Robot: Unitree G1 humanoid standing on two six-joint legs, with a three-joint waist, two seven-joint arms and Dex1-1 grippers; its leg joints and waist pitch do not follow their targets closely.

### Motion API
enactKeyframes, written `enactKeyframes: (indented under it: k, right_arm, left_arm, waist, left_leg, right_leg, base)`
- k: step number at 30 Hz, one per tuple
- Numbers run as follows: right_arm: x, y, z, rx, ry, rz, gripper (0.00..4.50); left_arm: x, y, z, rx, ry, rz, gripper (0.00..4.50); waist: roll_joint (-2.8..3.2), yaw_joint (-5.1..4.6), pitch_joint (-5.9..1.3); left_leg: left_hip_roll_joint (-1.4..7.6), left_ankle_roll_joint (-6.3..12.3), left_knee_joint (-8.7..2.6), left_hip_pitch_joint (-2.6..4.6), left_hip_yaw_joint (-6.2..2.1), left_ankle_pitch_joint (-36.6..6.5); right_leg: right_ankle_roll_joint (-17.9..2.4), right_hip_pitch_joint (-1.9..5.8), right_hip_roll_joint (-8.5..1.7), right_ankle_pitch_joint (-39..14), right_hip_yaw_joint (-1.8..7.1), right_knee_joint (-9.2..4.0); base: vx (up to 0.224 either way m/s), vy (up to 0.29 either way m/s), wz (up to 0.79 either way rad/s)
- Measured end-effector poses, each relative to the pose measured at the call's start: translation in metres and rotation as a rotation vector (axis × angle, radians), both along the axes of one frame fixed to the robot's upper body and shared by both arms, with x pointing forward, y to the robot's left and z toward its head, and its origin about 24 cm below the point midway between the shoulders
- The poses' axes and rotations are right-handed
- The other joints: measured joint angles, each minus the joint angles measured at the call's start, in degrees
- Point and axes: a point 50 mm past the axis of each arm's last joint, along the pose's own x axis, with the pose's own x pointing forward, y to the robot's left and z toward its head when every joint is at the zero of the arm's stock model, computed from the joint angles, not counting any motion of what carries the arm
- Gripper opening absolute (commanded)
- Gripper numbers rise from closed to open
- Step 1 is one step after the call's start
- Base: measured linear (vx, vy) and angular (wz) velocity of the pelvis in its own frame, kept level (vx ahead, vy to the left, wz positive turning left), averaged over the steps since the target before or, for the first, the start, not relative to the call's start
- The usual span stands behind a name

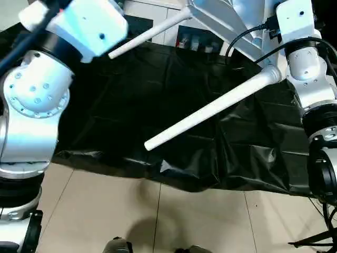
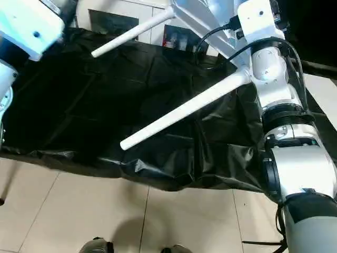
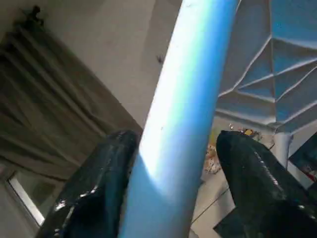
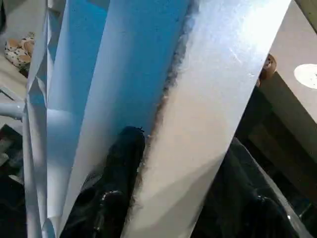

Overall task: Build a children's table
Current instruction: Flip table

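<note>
My raised tabletop (image 1: 221,16), ribbed underside toward me, sits at twelve to one o'clock in my head views, cut off by the upper edge so its full outline cannot be made out. Two white legs are fitted in its sockets: the nearer leg (image 1: 210,108) slants down toward seven o'clock over the black sheet (image 1: 131,105) covering the counter, and the farther leg (image 1: 150,32) points toward nine o'clock. My left gripper (image 3: 173,163) straddles a third leg, out of my head views, fingers (image 3: 94,188) spread on either side of the tube, one close against it and the other with a gap showing; whether they actually press it I cannot tell. My right gripper (image 4: 178,198) pinches the tabletop's edge, a white slab hiding most of its fingers (image 4: 119,188). Behind, a white cabinet (image 1: 158,10) is partly hidden. Pale floor tiles (image 1: 158,216) lie at six o'clock.
</note>
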Motion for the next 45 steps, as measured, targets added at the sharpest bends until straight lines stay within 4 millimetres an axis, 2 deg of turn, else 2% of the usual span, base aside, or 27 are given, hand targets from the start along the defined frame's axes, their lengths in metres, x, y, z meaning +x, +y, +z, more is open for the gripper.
enactKeyframes:
  k: [3, 7, 9, 18, 23, 28, 32, 36, 40, 45]
  right_arm:
    - [0.000, 0.000, 0.001, -0.001, -0.005, -0.002, 1.59]
    - [0.000, 0.001, 0.002, -0.009, -0.013, -0.004, 1.59]
    - [-0.001, 0.001, 0.003, -0.013, -0.022, -0.004, 1.59]
    - [-0.003, 0.002, 0.028, -0.071, -0.087, -0.006, 1.56]
    - [-0.005, 0.007, 0.033, -0.093, -0.112, 0.012, 1.48]
    - [-0.008, 0.015, 0.049, -0.161, -0.164, 0.042, 1.42]
    - [-0.013, 0.022, 0.064, -0.204, -0.211, 0.074, 1.38]
    - [-0.016, 0.030, 0.072, -0.251, -0.236, 0.102, 1.30]
    - [-0.020, 0.037, 0.081, -0.303, -0.262, 0.124, 1.25]
    - [-0.025, 0.048, 0.089, -0.375, -0.250, 0.161, 1.22]
  left_arm:
    - [0.000, 0.003, -0.001, -0.015, 0.002, 0.014, 2.51]
    - [0.001, 0.005, -0.004, -0.023, 0.012, 0.021, 2.39]
    - [0.001, 0.006, -0.004, -0.030, 0.012, 0.021, 2.14]
    - [0.005, 0.010, -0.012, -0.067, 0.061, 0.025, 1.90]
    - [0.008, 0.016, -0.022, -0.128, 0.107, 0.025, 1.77]
    - [0.008, 0.024, -0.041, -0.225, 0.163, 0.029, 1.73]
    - [0.007, 0.029, -0.057, -0.292, 0.194, 0.037, 1.70]
    - [0.007, 0.032, -0.070, -0.340, 0.224, 0.043, 1.64]
    - [0.009, 0.033, -0.085, -0.410, 0.284, 0.035, 1.60]
    - [0.012, 0.034, -0.105, -0.473, 0.360, 0.022, 1.56]
  waist:
    - [0.00, 0.01, 0.00]
    - [0.00, 0.01, 0.00]
    - [0.00, 0.05, 0.00]
    - [-0.09, 0.10, -0.04]
    - [-0.13, -0.01, -0.03]
    - [-0.20, -0.07, -0.02]
    - [-0.62, 0.01, 0.01]
    - [-1.41, 0.05, -0.02]
    - [-1.92, 0.09, -0.05]
    - [-2.06, 0.02, -0.08]
  left_leg:
    - [0.01, 0.00, 0.00, 0.00, 0.00, 0.0]
    - [0.01, 0.00, 0.00, -0.01, 0.00, 0.0]
    - [0.02, 0.00, 0.00, -0.02, 0.00, 0.0]
    - [0.03, 0.00, 0.02, -0.12, 0.00, 0.0]
    - [0.04, 0.00, 0.04, -0.13, 0.00, 0.0]
    - [0.12, 0.00, 0.04, -0.13, 0.00, 0.0]
    - [0.17, 0.00, 0.05, -0.17, 0.00, 0.0]
    - [0.20, 0.01, 0.06, -0.20, 0.00, 0.0]
    - [0.24, 0.01, 0.15, -0.32, 0.00, 0.0]
    - [0.24, 0.01, 0.19, -0.35, 0.00, 0.0]
  right_leg:
    - [0.0, 0.00, 0.00, 0.0, -0.01, 0.00]
    - [0.0, 0.00, 0.00, 0.0, -0.01, 0.00]
    - [0.0, -0.01, 0.01, 0.0, -0.02, 0.00]
    - [0.0, -0.02, 0.01, 0.0, -0.03, -0.02]
    - [0.0, -0.03, 0.01, 0.0, -0.03, -0.03]
    - [0.0, -0.03, 0.03, 0.0, -0.10, -0.03]
    - [0.0, -0.03, 0.05, 0.0, -0.15, -0.07]
    - [0.0, -0.03, 0.06, 0.0, -0.19, -0.08]
    - [0.0, -0.03, 0.06, 0.0, -0.20, -0.12]
    - [0.0, -0.02, 0.06, 0.0, -0.19, -0.14]
  base:
    - [0.000, 0.000, 0.00]
    - [0.000, 0.000, 0.00]
    - [0.000, 0.000, 0.00]
    - [0.000, 0.000, 0.00]
    - [0.000, 0.000, 0.00]
    - [0.000, 0.000, 0.00]
    - [0.000, 0.000, 0.00]
    - [0.000, 0.000, 0.00]
    - [0.000, 0.000, 0.00]
    - [0.000, 0.000, 0.00]
